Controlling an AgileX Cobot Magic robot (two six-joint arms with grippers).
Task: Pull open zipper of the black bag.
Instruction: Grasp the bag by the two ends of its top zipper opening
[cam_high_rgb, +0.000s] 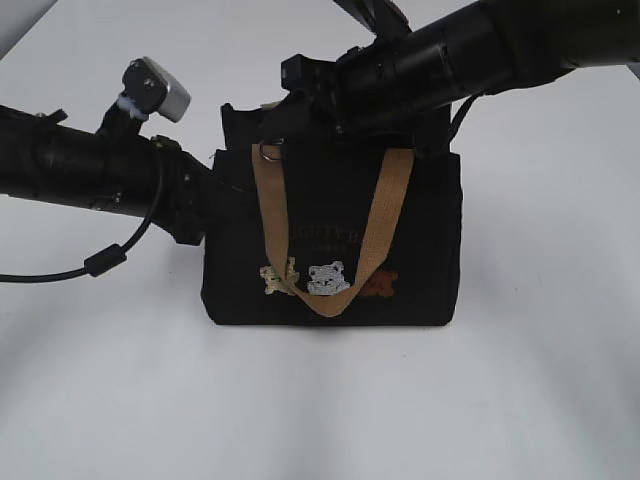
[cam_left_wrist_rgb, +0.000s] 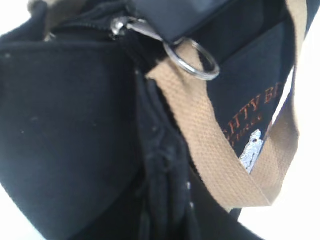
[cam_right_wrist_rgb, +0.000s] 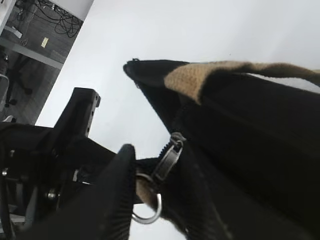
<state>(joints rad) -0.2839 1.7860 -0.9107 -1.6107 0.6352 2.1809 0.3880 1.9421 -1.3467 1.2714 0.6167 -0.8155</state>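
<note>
**Two arms at the top edge of the black bag**

Nearest to us, the white table lies smooth and bare in front of the black bag, which stands upright at its middle. The bag is a small boxy tote of matte dark fabric. A tan handle of coarse woven webbing hangs in a loop down its front, over three little bear patches and faint orange lettering.

Our left arm reaches in level from the left, and its claw is pressed into the bag's left end; it sits narrow on the bunched fabric there, though we cannot see the fingertips themselves.

Behind and above, our right arm slants down from the upper right to the top edge. Its claw has a ribbed black finger beside the zipper, whose silver pull ends in a round ring. The claw is not yet pinching the pull.
</note>
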